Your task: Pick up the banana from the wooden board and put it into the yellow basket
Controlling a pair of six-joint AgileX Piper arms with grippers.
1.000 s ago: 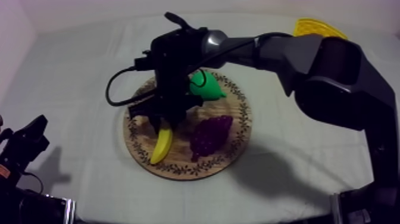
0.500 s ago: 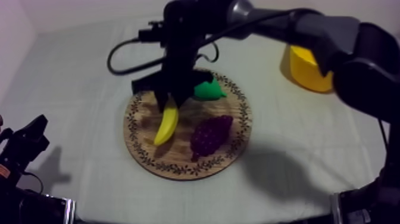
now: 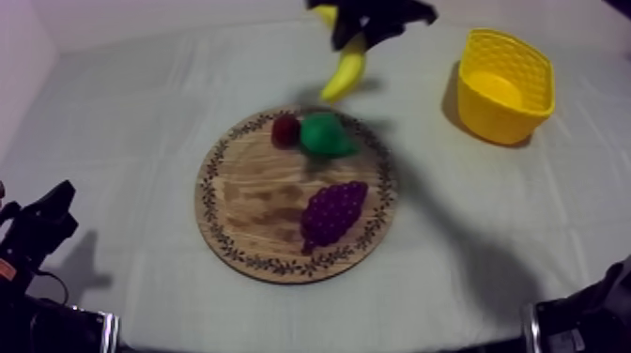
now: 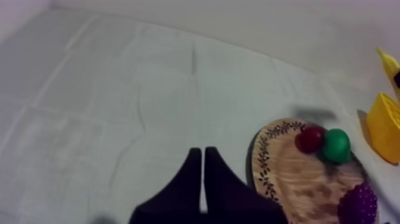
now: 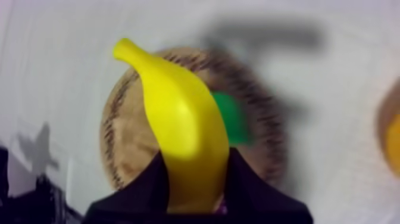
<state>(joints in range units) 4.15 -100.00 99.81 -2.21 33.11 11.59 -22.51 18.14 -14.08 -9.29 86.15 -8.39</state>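
Note:
My right gripper (image 3: 361,33) hangs high over the far side of the table, shut on the yellow banana (image 3: 345,68), which dangles behind the round wooden board (image 3: 246,197). In the right wrist view the banana (image 5: 181,125) stands up between my black fingers (image 5: 249,187), with the board (image 5: 128,146) far below. The yellow basket (image 3: 504,84) stands at the far right, to the right of the banana. My left gripper (image 4: 203,161) lies shut as a narrow wedge above the cloth, left of the board (image 4: 286,179); it rests low at the left (image 3: 42,225).
On the board lie a green pear (image 3: 326,134), a small red fruit (image 3: 284,130) and a purple bunch of grapes (image 3: 332,213). The left wrist view shows the pear (image 4: 337,145), the red fruit (image 4: 309,138) and the basket (image 4: 384,125).
My right gripper has lifted the banana off the board and carried it up and toward the far right, nearer the basket. The small red fruit is now uncovered. The left arm has not moved.

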